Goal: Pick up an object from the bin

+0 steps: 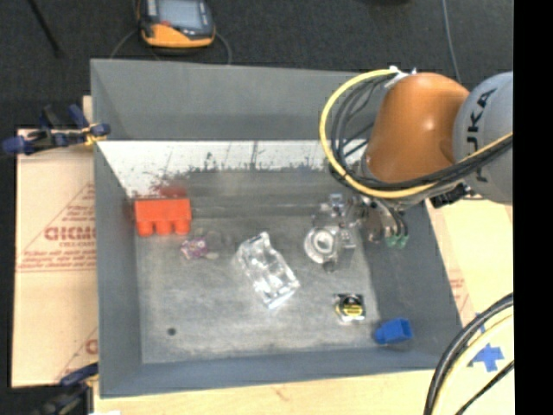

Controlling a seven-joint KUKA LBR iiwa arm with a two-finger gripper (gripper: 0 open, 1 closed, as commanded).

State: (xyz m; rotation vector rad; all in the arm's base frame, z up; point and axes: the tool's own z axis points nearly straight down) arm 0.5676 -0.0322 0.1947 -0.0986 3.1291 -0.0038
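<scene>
My gripper [349, 220] hangs below the arm's wrist over the right half of the bin, near the back wall. Just in front of it and slightly left lies a shiny round silver thing [320, 244], close to or touching the gripper; I cannot tell which. A clear plastic block [268, 270] lies tilted in the middle of the bin, left of the gripper. A small yellow and black tape measure [349, 307] rests on the floor in front of the gripper.
An orange toy brick [162, 215] sits at the back left. Beside it lies a small purple and clear piece [195, 249]. A blue block [391, 331] lies in the front right corner. Bare floor spreads across the front left.
</scene>
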